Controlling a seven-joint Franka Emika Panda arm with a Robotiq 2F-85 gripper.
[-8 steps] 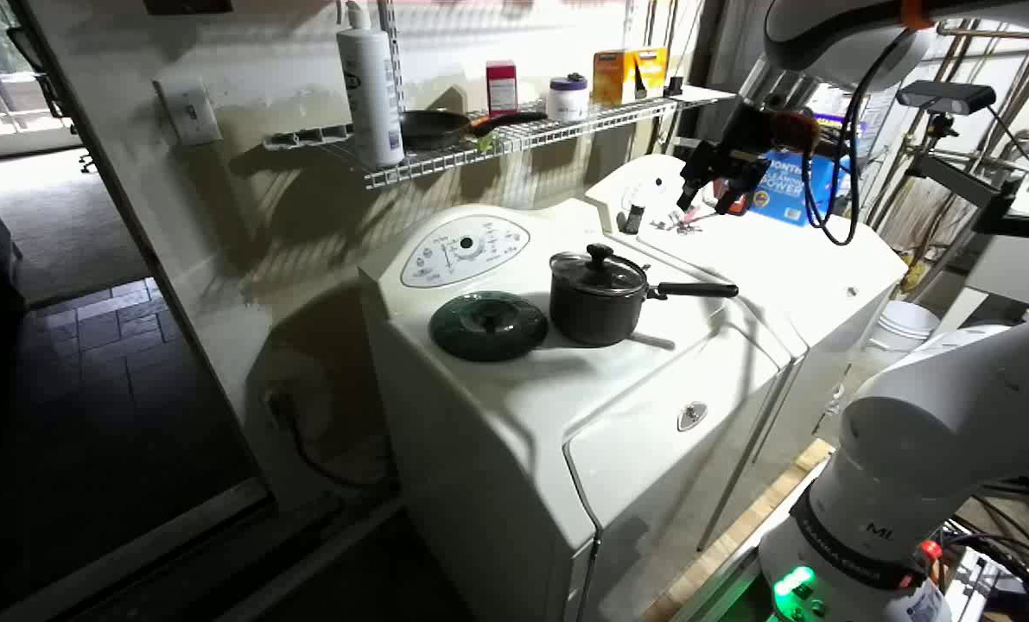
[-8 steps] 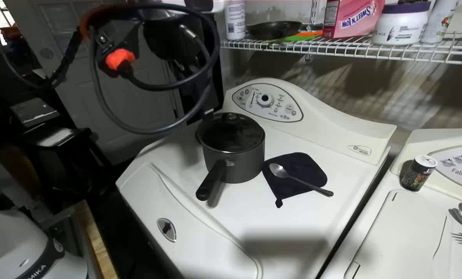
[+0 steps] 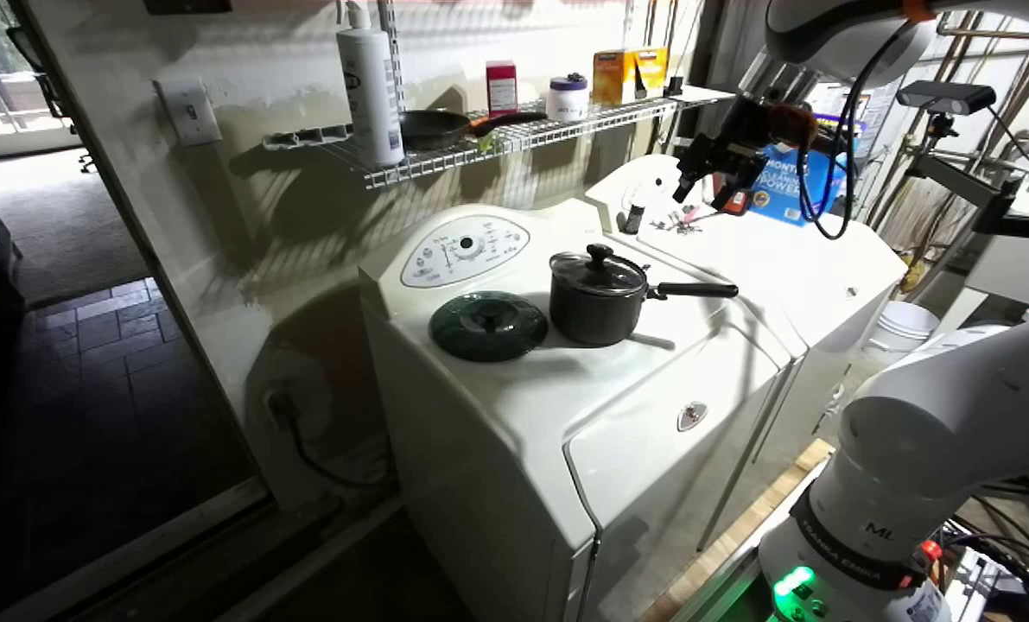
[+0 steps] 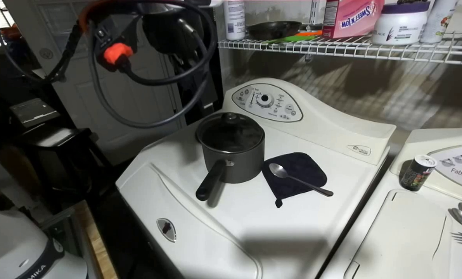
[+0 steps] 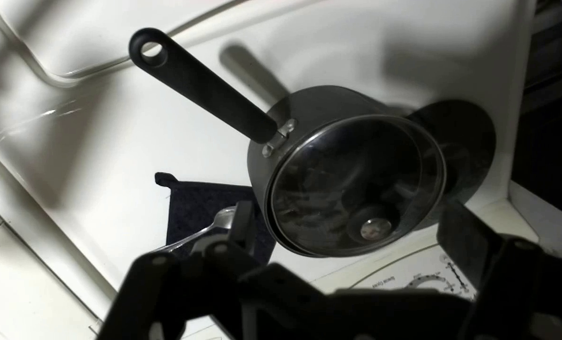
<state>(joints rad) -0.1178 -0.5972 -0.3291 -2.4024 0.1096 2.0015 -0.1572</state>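
I'm hovering, pincer spread and empty, facing the pot; if I'm descending crooked, I could be clipping its glass lid askew.

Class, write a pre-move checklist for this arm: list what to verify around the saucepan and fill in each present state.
1. Pincer open and holding nothing: ok.
2. Saucepan standing upright: ok.
3. Handle unobstructed: ok.
4. Glass lid on the saucepan: ok.
5. Saucepan's surroundings uncluttered: not ok; a spoon lies on the navy pot holder beside it.
6. Pot holder clear of the saucepan's base: cannot tell; their edges overlap in the wrist view.
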